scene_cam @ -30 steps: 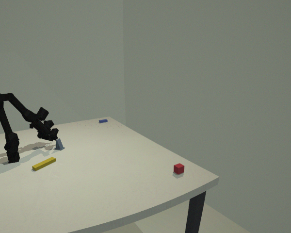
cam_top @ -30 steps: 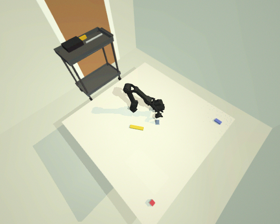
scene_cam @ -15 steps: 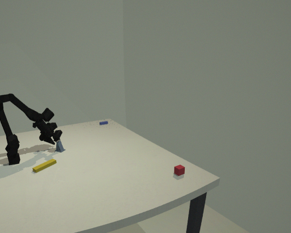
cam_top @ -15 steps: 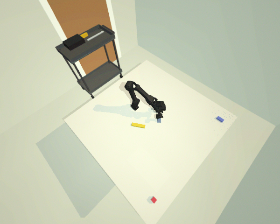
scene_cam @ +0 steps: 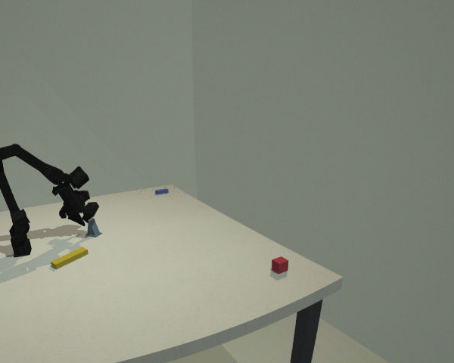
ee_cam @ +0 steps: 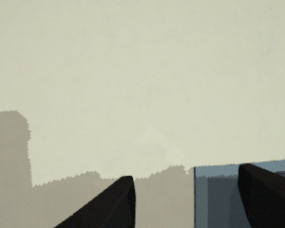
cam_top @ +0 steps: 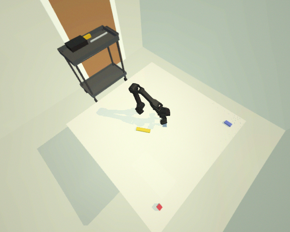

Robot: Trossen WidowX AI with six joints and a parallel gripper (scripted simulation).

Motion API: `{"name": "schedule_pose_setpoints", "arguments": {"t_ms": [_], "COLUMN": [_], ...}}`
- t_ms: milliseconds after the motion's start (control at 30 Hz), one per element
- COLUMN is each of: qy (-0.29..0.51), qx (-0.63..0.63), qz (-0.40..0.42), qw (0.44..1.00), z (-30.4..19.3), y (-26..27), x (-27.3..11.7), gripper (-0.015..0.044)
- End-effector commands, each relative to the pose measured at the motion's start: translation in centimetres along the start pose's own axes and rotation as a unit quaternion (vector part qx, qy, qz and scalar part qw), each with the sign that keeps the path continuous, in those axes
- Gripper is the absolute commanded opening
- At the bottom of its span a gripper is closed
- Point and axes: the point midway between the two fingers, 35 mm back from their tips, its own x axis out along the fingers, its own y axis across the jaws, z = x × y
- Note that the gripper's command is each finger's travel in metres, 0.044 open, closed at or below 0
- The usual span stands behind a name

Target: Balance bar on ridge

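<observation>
Nothing of the balancing is done: the bar (cam_top: 143, 129) (scene_cam: 69, 258) is left flat on the surface (cam_top: 190, 154) (scene_cam: 180, 281) (ee_cam: 133, 71), seen from above at eight o'clock from the ridge (cam_top: 164, 125) (scene_cam: 94, 229) (ee_cam: 201, 199), well inside the edges; the fingers (cam_top: 163, 121) (scene_cam: 90, 212) are parted midway, nothing held, crowded by the ridge

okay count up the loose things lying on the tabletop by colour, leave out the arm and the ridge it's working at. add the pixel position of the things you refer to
Yellow bar (cam_top: 143, 129) (scene_cam: 69, 258): 1
Red cube (cam_top: 159, 207) (scene_cam: 279, 265): 1
Blue block (cam_top: 227, 123) (scene_cam: 161, 191): 1
Total: 3
</observation>
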Motion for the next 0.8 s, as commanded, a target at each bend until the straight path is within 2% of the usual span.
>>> {"name": "schedule_pose_setpoints", "arguments": {"t_ms": [0,767], "qy": [0.073,0.156], "qx": [0.056,0.070], "qz": [-0.109,-0.089], "qw": [0.990,0.981], "z": [-4.0,-9.7], "y": [-6.4,-9.9], "x": [-1.2,-4.9], "gripper": [0.0315,0.0315]}}
